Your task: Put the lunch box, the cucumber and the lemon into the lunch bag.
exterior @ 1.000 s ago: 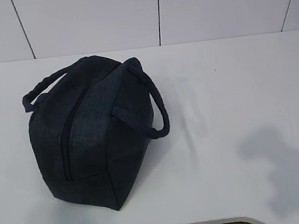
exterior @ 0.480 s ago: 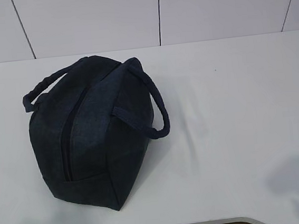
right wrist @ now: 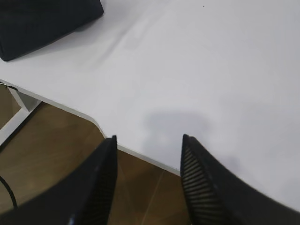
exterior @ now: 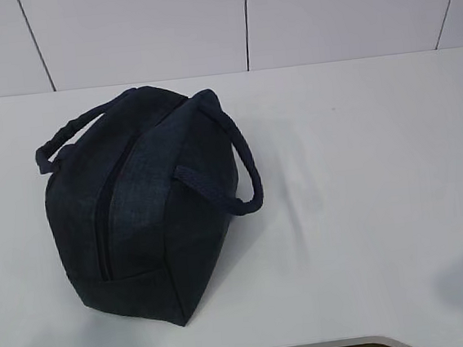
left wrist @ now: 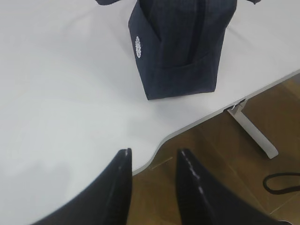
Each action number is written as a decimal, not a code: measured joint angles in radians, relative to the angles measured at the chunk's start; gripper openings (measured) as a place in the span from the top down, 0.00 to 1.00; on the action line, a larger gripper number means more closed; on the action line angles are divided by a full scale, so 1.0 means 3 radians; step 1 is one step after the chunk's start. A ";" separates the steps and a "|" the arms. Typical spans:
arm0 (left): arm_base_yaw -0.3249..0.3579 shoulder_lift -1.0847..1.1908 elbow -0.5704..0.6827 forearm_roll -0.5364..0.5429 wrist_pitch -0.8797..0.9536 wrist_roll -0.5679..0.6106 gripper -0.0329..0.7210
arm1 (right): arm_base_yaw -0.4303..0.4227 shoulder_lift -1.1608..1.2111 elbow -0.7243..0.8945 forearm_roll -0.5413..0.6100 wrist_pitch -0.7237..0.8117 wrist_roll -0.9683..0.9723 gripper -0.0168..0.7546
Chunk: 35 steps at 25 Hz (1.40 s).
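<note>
the lunch bag (exterior: 148, 202) stands on the left half of the tabletop (exterior: 361, 153), its long axis running from the near edge away towards the wall, with the zipper (exterior: 105, 227) along the top looking drawn shut. the lunch box, the cucumber and the lemon are nowhere in view, so they are probably inside already. the left pincer (left wrist: 152, 157) is the nearer one: the bag lies straight ahead of it and a little right, well apart. it hangs over the tabletop's front edge, jaws parted, holding nothing. the right pincer (right wrist: 147, 143) sits likewise off the front edge, jaws wider, empty, the bag far off to its left.
</note>
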 joint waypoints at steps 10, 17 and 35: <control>0.0010 0.0000 0.0000 0.0000 0.0000 0.0000 0.66 | 0.0000 0.0000 0.0000 0.0000 0.0000 0.0007 0.50; 0.0594 0.0000 0.0000 -0.0008 0.0000 0.0006 0.66 | -0.0622 0.0000 0.0000 -0.0013 0.0000 0.0007 0.50; 0.1239 0.0000 0.0000 -0.0012 0.0000 0.0006 0.66 | -0.1456 0.0000 0.0000 -0.0013 0.0000 0.0007 0.50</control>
